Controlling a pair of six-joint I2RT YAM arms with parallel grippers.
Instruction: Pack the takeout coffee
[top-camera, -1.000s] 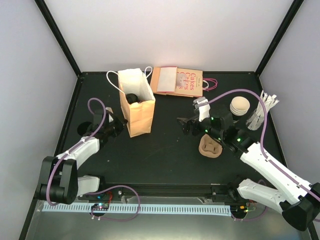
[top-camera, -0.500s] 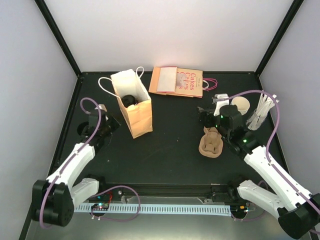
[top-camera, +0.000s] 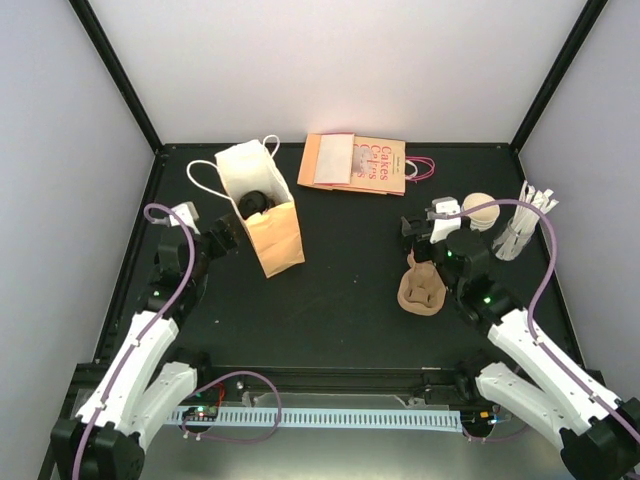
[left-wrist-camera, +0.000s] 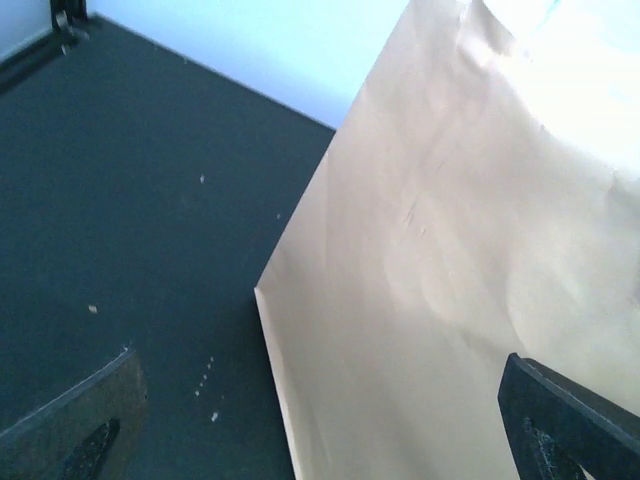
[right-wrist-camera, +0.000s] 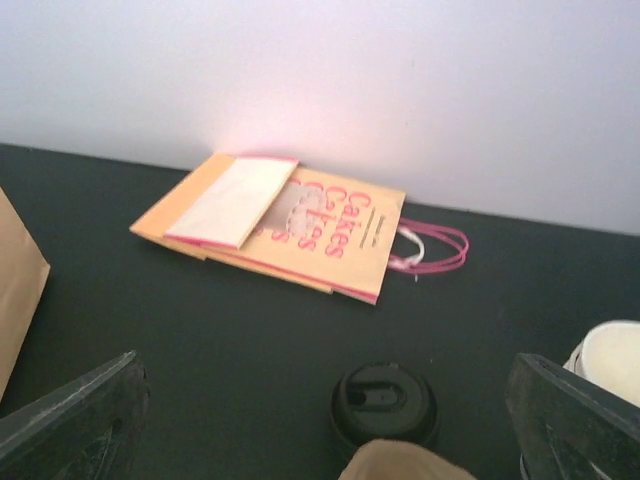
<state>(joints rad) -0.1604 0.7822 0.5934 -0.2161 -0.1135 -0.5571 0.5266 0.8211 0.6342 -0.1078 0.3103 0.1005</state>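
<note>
Closest in on the right, the carrier (top-camera: 422, 285) lies on the table (top-camera: 340, 300). Just past its far end sits the right claw (right-wrist-camera: 328, 362), spread wide with nothing in it. Dead ahead of it in the wrist view, a lidded cup (right-wrist-camera: 383, 400) stands upright on the table, black all over, and neither finger touches it.

Over on the left, about level with that, the left claw (left-wrist-camera: 315, 360) is wide too, fingers far apart and gripping nothing. It points straight at the brown side of the bag (top-camera: 280, 240), close up, with one corner edge of the bag running down between the fingers.

The bag stands with its mouth open, white inside, and its white handles (top-camera: 205, 170) flop out over the rim. Low inside there's a black round thing (top-camera: 254, 203). It looks like a lid seen from above, though I can't tell for sure.

Back to the right side, an open cup (top-camera: 480, 210) with a cream inside stands just beyond the right claw. The straws (top-camera: 522, 228) are beside it, nearer the side wall.

Farthest off, a flat bag (top-camera: 355, 163) with pink lettering lies against the back wall (top-camera: 340, 70).
</note>
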